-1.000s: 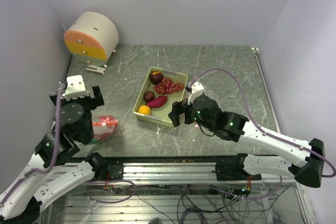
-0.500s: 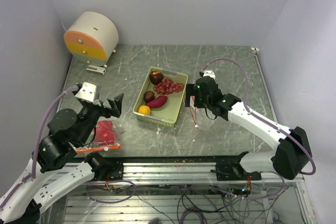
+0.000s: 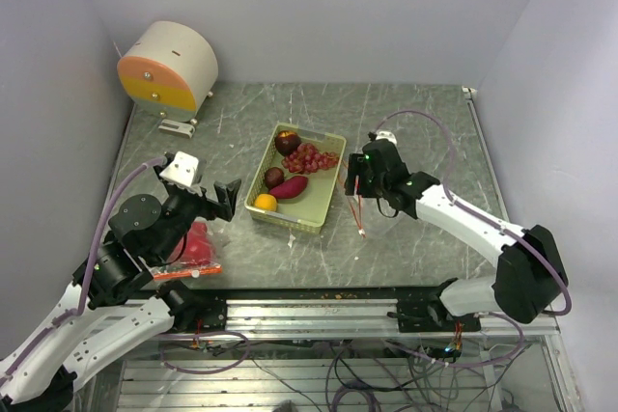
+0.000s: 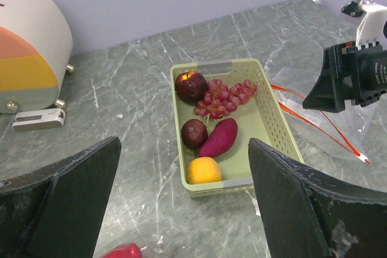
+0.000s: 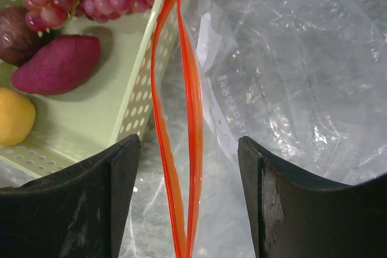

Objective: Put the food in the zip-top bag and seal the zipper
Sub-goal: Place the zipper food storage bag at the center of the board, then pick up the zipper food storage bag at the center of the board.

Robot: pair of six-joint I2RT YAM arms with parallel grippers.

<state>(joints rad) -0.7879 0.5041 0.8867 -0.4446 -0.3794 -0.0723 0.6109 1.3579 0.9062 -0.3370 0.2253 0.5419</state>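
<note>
The pale green tray [image 3: 326,202] holds the food: a dark red apple [image 3: 287,142], grapes [image 3: 312,156], a dark round fruit [image 3: 274,178], a purple sweet potato [image 3: 290,186] and an orange [image 3: 266,202]. Left of the tray my left gripper [image 3: 228,198] hangs open and empty; in its wrist view it [image 4: 181,209] faces the tray [image 4: 275,143]. A red piece [image 3: 196,243] lies in clear plastic below it. Right of the tray lies the clear zip-top bag [image 3: 391,211]. My right gripper [image 5: 190,197] stands open over its orange-red zipper [image 5: 195,149], both strips between the fingers, untouched.
A round white, orange and yellow device [image 3: 169,65] stands at the back left. Walls close in the left, back and right. A metal rail [image 3: 309,315] runs along the near edge. An orange-red strip [image 3: 183,272] lies by the red piece.
My right arm swung from the tray's front to the bag at its right, and its jaws narrowed around the zipper. My left arm moved sideways and turned toward the tray.
</note>
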